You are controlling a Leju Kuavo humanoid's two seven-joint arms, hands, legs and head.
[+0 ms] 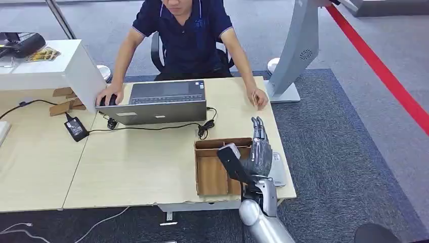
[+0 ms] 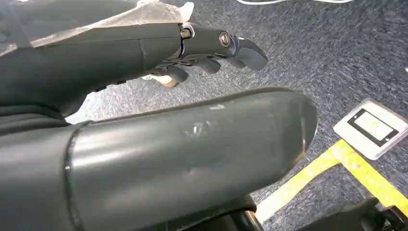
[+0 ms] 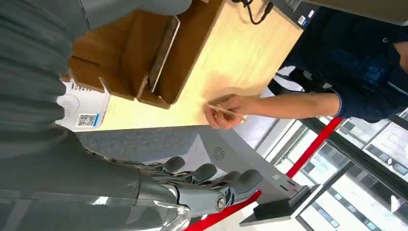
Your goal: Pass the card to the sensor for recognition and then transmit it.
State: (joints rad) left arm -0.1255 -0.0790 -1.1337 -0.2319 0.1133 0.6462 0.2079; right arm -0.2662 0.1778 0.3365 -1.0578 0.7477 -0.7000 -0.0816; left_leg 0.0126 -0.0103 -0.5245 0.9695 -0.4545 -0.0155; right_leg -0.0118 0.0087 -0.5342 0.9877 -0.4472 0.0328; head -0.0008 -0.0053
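Nearest to me, my left hand (image 2: 211, 43) hangs over grey carpet with its fingers loose and nothing in them. My right hand (image 1: 260, 152) is up over the near right corner of the pale wooden table (image 1: 146, 162), fingers straight and together, pointing away toward the seated person in the dark blue polo shirt (image 1: 187, 35), and it's empty too.

Just under that hand lies the flat white sensor pad (image 3: 84, 108). It has a black QR code and a round logo printed on it; the small text is too tiny for me to read. Right beside it sits the brown cardboard box with open slots (image 1: 215, 172).

Further out, the thin pale card (image 3: 226, 111) is pinched in the person's hand (image 3: 223, 113) at the far right corner of the table. In the right wrist view I see it edge-on, long axis running across the fingertips, roughly upright over the tabletop. I can't tell which way its face points or make out any print.

Beyond that are the grey laptop (image 1: 164, 101) and a tall grey kiosk stand (image 1: 298, 45).
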